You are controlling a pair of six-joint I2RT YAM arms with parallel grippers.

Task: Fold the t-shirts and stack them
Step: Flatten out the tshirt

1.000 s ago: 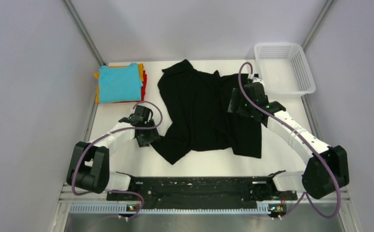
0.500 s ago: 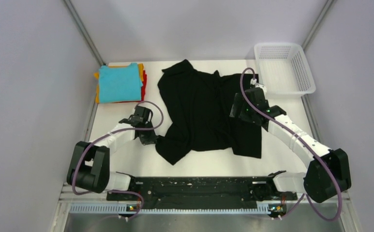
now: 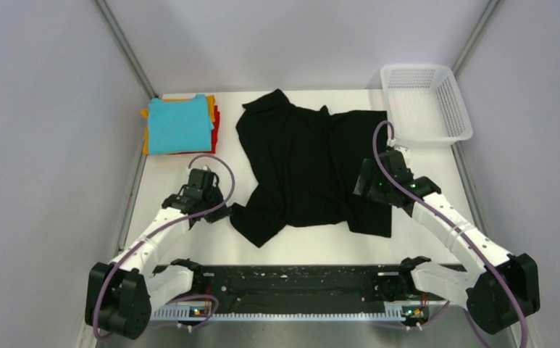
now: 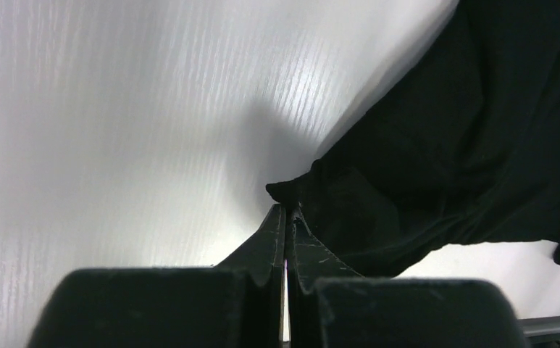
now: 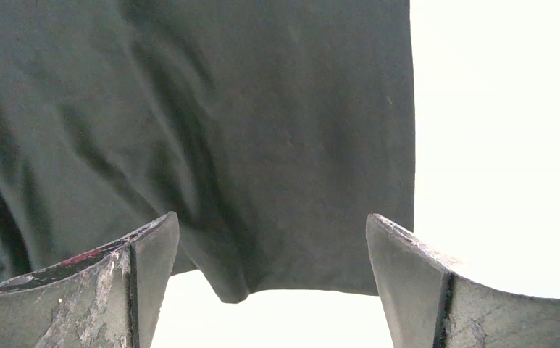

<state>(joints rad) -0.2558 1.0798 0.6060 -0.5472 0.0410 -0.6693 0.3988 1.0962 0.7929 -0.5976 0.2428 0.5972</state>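
White table [image 3: 190,243], seemingly three folded tees [image 3: 179,125], one black t-shirt [image 3: 298,167], left fingers [image 4: 266,248] pinching its edge, right fingers [image 5: 146,257] apart.

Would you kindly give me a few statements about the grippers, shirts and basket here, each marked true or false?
1. The left gripper is shut. True.
2. The right gripper is clamped on the black t-shirt. False: its jaws stand wide open above the shirt's near edge.
3. The teal tee lies on top of the folded stack. True.
4. The white basket holds a red shirt. False: nothing lies in it.
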